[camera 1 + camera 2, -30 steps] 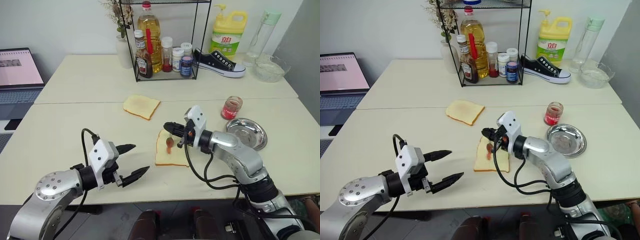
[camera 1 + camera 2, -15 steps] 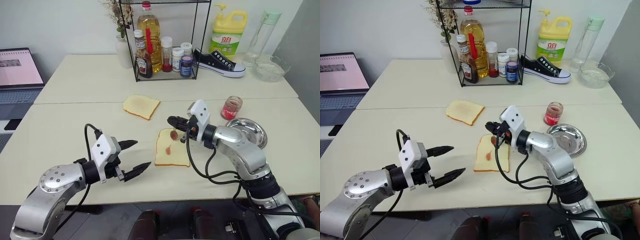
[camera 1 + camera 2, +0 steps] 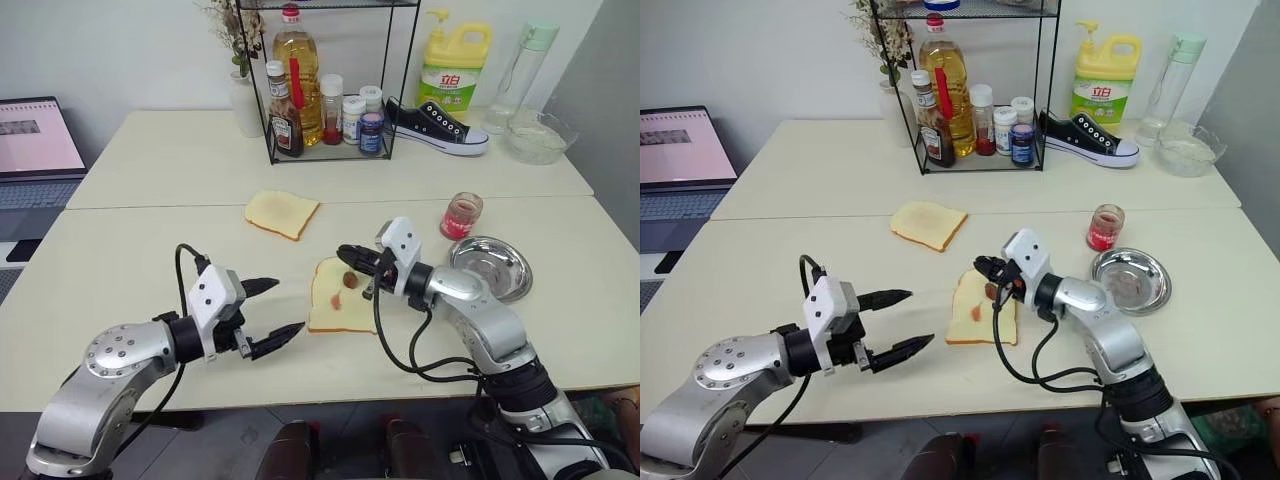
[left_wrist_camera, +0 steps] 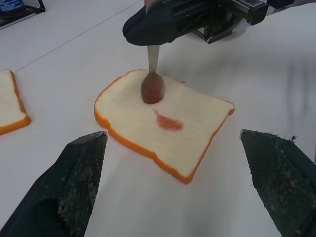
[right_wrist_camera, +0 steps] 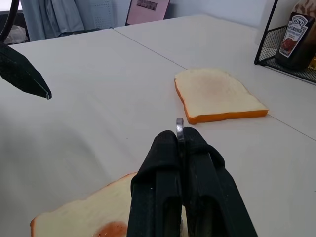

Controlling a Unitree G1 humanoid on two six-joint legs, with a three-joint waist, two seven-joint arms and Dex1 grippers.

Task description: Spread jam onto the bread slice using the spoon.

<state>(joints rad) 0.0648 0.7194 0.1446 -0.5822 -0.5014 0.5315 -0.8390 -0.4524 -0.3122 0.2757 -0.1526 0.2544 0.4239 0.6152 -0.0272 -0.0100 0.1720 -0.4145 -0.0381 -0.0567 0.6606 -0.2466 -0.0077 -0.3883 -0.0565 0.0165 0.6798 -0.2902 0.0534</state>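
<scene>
Head views: bread slice [image 3: 343, 296] lay flat on the worktop [image 3: 140, 250], roughly mid-way across, nearer the front edge than the back. Small jam [image 3: 334, 300] smear sat on it. Right pincer [image 3: 348, 254] was clamped tight on the spoon [image 3: 349, 272], handle up, bowl down, touching the slice near its far edge. Left pincer [image 3: 274, 308] hung over the worktop just beside the slice's left side, fingers spread wide, holding nothing. 2nd slice [image 3: 281, 212] lay further back, apart from the 1st. Jam jar [image 3: 462, 215] and steel dish [image 3: 489, 266] stood twd the right edge, near each other. Wire rack [image 3: 325, 90] w/ bottles, a sneaker [image 3: 436, 126] and a yellow jug [image 3: 455, 65] lined the back edge.

L wrist view: spoon bowl [image 4: 152, 87], coated dark red, rested on the slice [image 4: 187, 128] near its crust; a thin red streak [image 4: 168, 122] lay just beside it. Own fingers [image 4: 69, 187] stood well apart either side.

R wrist view: two black fingers [image 5: 163, 197] pressed together w/ the spoon handle tip [image 5: 179, 125] poking out btwn them; slice corner w/ red patch [image 5: 114, 229] below; 2nd slice [image 5: 217, 95] beyond.
</scene>
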